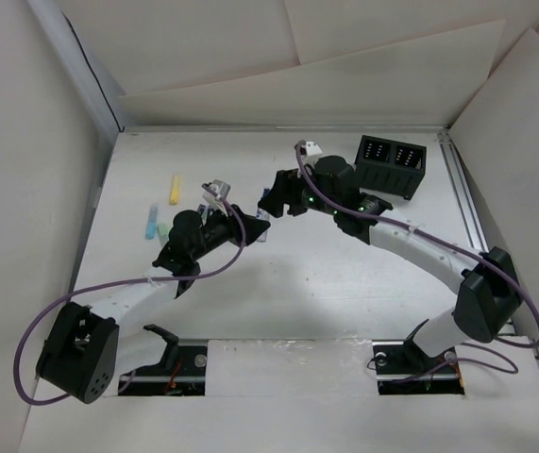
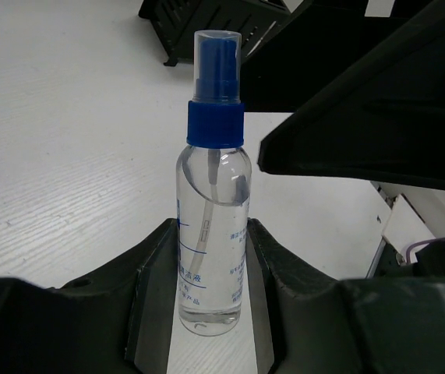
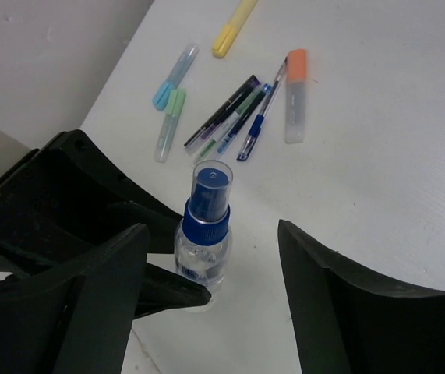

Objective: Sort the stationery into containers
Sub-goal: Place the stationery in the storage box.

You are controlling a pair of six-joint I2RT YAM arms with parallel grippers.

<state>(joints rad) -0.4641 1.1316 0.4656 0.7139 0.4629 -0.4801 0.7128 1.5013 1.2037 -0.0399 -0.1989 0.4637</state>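
Observation:
A clear spray bottle (image 2: 210, 226) with a blue cap is held upright above the white table. My left gripper (image 2: 212, 257) is shut on its lower body, one finger on each side. In the right wrist view the bottle (image 3: 205, 226) is between the wide-open fingers of my right gripper (image 3: 214, 257), which hovers above it and touches nothing. The stationery lies beyond: a yellow marker (image 3: 232, 29), a light blue one (image 3: 174, 75), a greenish one (image 3: 170, 123), dark pens (image 3: 226, 113), a blue pen (image 3: 255, 128) and an orange highlighter (image 3: 296, 101). The black organiser box (image 1: 392, 165) stands at the back right.
White walls enclose the table on the left, back and right. In the top view both grippers (image 1: 260, 219) meet mid-table; the markers (image 1: 160, 212) lie to their left. The organiser (image 2: 206, 19) shows past the bottle in the left wrist view.

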